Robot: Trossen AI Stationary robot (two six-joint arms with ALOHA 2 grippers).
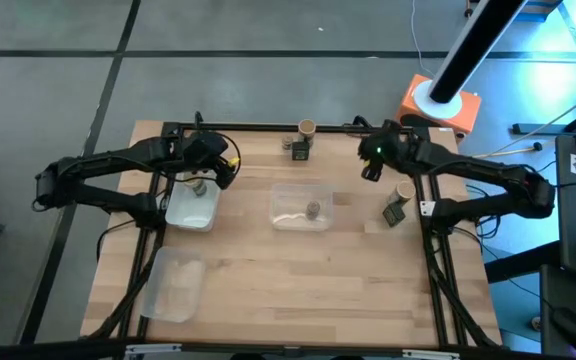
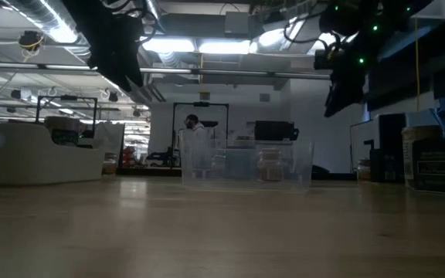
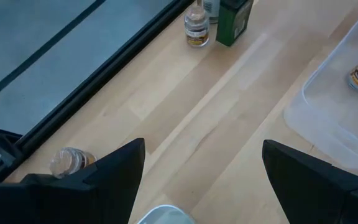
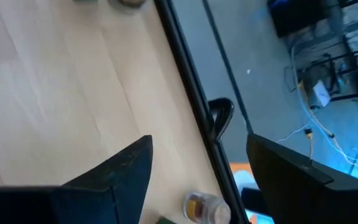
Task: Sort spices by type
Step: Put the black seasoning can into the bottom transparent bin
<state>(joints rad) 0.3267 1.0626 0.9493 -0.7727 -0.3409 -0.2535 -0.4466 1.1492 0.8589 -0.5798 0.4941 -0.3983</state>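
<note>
Bare wooden table (image 2: 222, 232) fills the low view up close, with the middle clear tray (image 1: 301, 207) sitting further back. Sorting looks barely started: only one small jar (image 1: 313, 209) sits in that middle tray, and the tray by the left gripper (image 1: 230, 170) seems to hold something, though it's hard to tell what. A third tray (image 1: 171, 284) nearer the front left looks empty.

Most spices are still loose. A tan-topped jar (image 1: 307, 127) and a dark packet (image 1: 299, 149) sit at the far edge, and another jar and packet pair (image 1: 400, 203) sits near the right arm. One more little jar (image 3: 69, 162) lies on its side by the table rail.

Both grippers hover above the table with fingers spread apart, holding nothing; the right gripper (image 1: 371, 160) hangs over the far right part.

Labels are unreadable, and fewer containers show than you'd expect, so some may be hidden under the arms.
</note>
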